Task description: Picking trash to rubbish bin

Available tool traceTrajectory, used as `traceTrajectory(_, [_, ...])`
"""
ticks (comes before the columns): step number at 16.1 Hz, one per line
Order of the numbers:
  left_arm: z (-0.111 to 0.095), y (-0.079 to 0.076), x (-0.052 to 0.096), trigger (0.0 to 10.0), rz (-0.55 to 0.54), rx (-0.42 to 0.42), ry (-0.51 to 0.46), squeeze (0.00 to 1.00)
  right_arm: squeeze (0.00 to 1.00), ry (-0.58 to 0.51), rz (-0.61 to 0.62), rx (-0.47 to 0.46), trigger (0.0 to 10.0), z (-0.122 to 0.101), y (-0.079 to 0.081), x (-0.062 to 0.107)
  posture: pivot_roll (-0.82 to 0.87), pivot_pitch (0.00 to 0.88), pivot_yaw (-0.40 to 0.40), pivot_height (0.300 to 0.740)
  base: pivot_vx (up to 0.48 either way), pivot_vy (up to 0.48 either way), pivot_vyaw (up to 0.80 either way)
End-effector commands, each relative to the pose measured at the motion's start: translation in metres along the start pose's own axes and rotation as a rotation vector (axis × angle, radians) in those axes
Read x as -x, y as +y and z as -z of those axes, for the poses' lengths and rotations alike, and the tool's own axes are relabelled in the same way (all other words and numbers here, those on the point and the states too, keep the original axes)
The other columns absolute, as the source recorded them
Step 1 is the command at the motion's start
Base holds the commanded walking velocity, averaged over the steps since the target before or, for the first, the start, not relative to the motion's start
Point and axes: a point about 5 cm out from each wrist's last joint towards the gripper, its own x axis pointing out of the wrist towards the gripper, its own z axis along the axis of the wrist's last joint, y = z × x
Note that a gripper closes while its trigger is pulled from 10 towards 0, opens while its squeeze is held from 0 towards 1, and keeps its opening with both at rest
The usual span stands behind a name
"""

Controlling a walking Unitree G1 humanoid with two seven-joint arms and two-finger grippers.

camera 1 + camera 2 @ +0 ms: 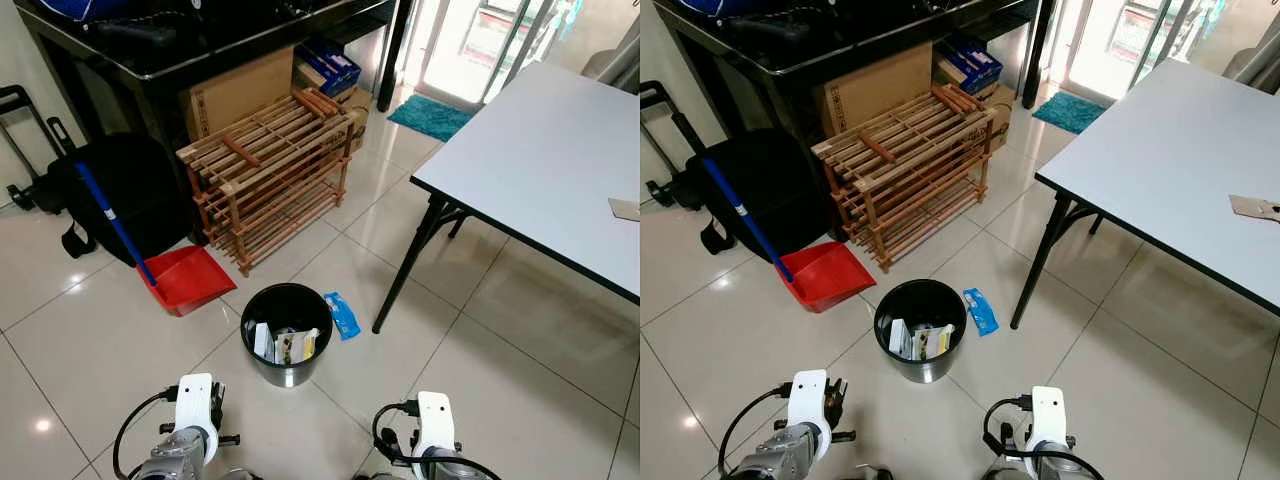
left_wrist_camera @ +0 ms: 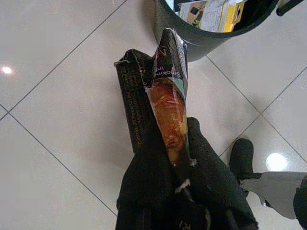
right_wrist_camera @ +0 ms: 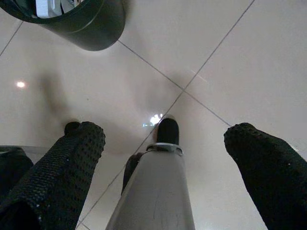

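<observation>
Pinched in the left gripper (image 2: 180, 165), a crumpled wrapper (image 2: 165, 91) (light, limp, best held mid-body) nears the rubbish bin (image 2: 192, 40); the right gripper (image 3: 165, 158) gapes empty.

Daylight pours in from the glass door (image 1: 470, 45) at top right, overexposing it. The glossy floor tiles (image 1: 90, 350) carry small lamp glints, and the near fingers (image 3: 72, 163) in the wrist views look soft.

The rubbish bin (image 1: 287, 333) stands on the floor at lower centre of the frame, with trash inside. A wrapper (image 1: 342, 314) lies just right of it. A dustpan (image 1: 185, 277) is at its upper left, a wooden rack (image 1: 268, 175) behind it. The surface (image 1: 545, 160) fills the upper right.
</observation>
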Motion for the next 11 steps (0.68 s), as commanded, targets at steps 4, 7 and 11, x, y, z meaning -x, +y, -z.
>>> traceTrajectory(4, [0.0053, -0.0011, 0.0004, 10.0, 0.0, 0.009, 0.02, 0.0, 0.0, 0.023, 0.016, 0.004, 10.0, 0.0065, -0.0036, 0.0012, -0.02, 0.118, -0.039, 0.74, 0.0, 0.0, 0.0])
traceTrajectory(7, [0.0059, -0.0014, 0.0005, 10.0, 0.004, 0.008, 0.021, 0.0, 0.0, 0.031, 0.02, 0.022, 10.0, 0.0075, -0.0057, 0.0015, -0.02, 0.11, -0.038, 0.74, 0.0, 0.0, 0.0])
traceTrajectory(11, [0.0067, -0.0011, 0.0006, 10.0, 0.005, 0.004, 0.025, 0.0, 0.0, 0.027, 0.016, 0.02, 10.0, 0.0061, -0.0056, 0.0013, -0.02, 0.096, -0.039, 0.74, 0.0, 0.0, 0.0])
